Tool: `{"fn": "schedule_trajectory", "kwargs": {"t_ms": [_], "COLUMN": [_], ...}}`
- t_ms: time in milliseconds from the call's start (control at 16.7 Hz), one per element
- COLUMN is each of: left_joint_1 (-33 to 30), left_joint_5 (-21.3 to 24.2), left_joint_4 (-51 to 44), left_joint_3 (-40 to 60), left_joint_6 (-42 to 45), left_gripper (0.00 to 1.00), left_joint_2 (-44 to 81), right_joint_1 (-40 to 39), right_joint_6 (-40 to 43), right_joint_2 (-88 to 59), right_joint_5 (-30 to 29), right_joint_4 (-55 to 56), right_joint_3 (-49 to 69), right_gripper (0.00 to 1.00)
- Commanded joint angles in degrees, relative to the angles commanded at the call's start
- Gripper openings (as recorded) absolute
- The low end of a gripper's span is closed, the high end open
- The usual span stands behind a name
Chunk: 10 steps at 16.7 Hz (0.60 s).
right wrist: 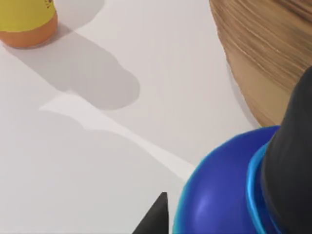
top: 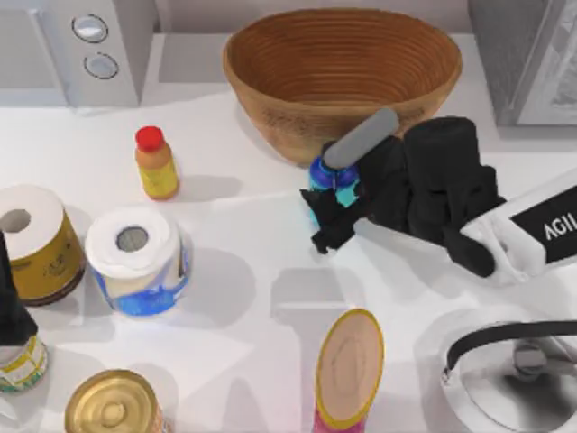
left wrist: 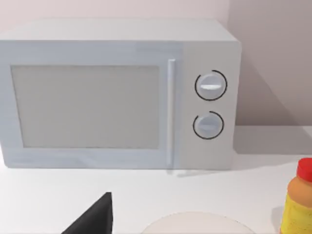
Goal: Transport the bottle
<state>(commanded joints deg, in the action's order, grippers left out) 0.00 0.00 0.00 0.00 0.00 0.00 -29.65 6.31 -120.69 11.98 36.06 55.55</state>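
The bottle (top: 326,178), cyan-blue with a dark narrow cap, stands just in front of the woven basket (top: 270,72). My right gripper (top: 332,212) comes in from the right and is shut on the bottle's body. In the right wrist view the bottle (right wrist: 219,200) sits very close, with one black fingertip (right wrist: 155,217) right beside it and the basket's wall (right wrist: 268,63) behind. My left gripper (top: 11,311) stays parked at the table's left edge, open and holding nothing; one of its fingertips (left wrist: 95,217) shows in the left wrist view.
A yellow-orange bottle with a red cap (top: 156,164) stands left of the basket. Two paper rolls (top: 135,262) (top: 36,244), a pale-label bottle (top: 20,363) and a tin can (top: 113,406) crowd the left front. A microwave (top: 81,45), a pink tube (top: 350,370) and a pan (top: 514,379) are nearby.
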Motion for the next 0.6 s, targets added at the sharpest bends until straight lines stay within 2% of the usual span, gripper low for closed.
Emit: {"fn": "schedule_trajectory", "kwargs": {"t_ms": [600], "left_joint_1": [0.0], "left_joint_5": [0.0], "left_joint_4": [0.0], "left_joint_3": [0.0], "left_joint_6": [0.0], "left_gripper": [1.0], "left_joint_2": [0.0], "right_joint_1": [2.13], "right_joint_6": [-0.8], "right_joint_2": [2.93], "right_joint_5": [-1.41], "right_joint_4": [1.14], "right_joint_3": [-2.95], "right_gripper": [0.0]}}
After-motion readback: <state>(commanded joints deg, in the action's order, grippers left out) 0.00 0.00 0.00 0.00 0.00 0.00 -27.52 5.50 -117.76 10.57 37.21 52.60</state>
